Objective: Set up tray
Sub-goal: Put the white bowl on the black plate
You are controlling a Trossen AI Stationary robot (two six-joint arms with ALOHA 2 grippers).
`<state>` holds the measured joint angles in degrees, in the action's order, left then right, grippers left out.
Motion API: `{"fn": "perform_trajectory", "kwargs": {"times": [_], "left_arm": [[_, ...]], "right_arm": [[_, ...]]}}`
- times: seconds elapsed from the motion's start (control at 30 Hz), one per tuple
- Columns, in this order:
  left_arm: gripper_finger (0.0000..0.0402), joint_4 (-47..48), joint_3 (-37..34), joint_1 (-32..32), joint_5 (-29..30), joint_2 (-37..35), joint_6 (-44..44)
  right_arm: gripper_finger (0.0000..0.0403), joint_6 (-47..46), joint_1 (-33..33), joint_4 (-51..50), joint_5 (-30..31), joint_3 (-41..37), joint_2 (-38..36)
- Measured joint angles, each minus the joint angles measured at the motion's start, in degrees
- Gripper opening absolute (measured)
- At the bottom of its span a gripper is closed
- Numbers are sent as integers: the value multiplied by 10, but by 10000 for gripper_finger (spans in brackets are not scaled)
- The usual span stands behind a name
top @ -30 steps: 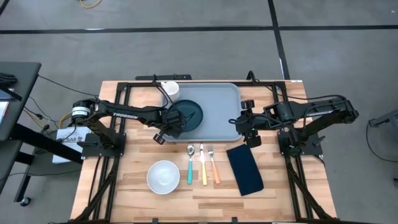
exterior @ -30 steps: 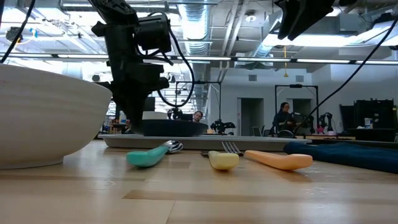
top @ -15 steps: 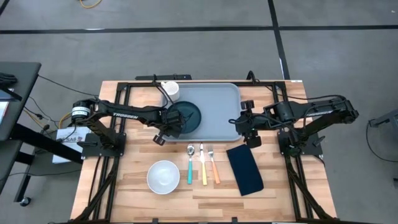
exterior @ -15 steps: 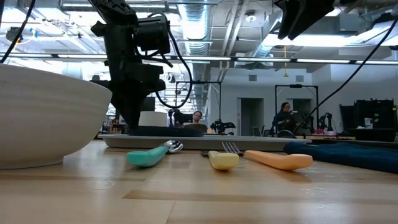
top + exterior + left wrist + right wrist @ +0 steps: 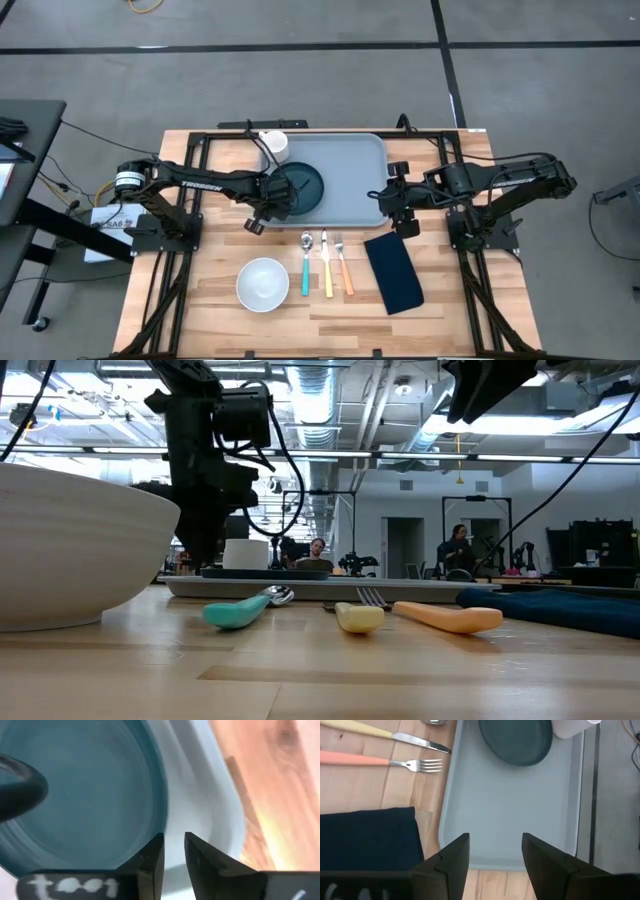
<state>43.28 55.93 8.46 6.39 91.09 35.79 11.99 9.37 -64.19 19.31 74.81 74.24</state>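
The light grey-blue tray (image 5: 352, 172) lies at the far middle of the table. The dark teal plate (image 5: 300, 187) rests flat on the tray's left part and shows as a low dark disc (image 5: 268, 571) in the low view. My left gripper (image 5: 276, 207) stands at the plate's near-left rim. Its fingers (image 5: 173, 847) are a narrow gap apart, and the tray floor shows through the gap right beside the plate's edge (image 5: 161, 815). My right gripper (image 5: 388, 197) hovers open (image 5: 495, 849) above the tray's right edge.
A white cup (image 5: 274, 143) stands at the tray's far left corner. Near the tray lie a white bowl (image 5: 263, 283), a teal spoon (image 5: 306, 264), a yellow knife (image 5: 326, 266), an orange fork (image 5: 344, 266) and a folded navy napkin (image 5: 393, 272). People sit in the room behind.
The plate, raised at its left side a second ago, has come down and lies flat on the tray. My left gripper has shifted only slightly sideways and stayed at about the same height. The white cup behind it has come into sight in the low view.
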Motion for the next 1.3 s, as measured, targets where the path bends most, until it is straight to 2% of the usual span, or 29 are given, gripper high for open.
{"fn": "perform_trajectory", "kwargs": {"times": [0.23,0.4,0.57,0.73,1.03,1.3], "left_arm": [[76,109,64,-30,-8,0,-35],[76,179,108,-64,-86,-2,-89],[75,193,104,-110,-140,-24,-144],[75,182,104,-162,-128,-48,-224],[75,116,104,-241,-72,-39,-396],[75,111,102,-269,-45,-28,-437]], "right_arm": [[173,0,0,0,0,0,0],[173,-12,0,0,0,0,0],[173,-16,0,-1,-14,0,0],[173,-16,0,-1,-15,0,0],[173,-26,0,-1,-14,0,0],[173,-34,0,1,-14,0,0]]}}
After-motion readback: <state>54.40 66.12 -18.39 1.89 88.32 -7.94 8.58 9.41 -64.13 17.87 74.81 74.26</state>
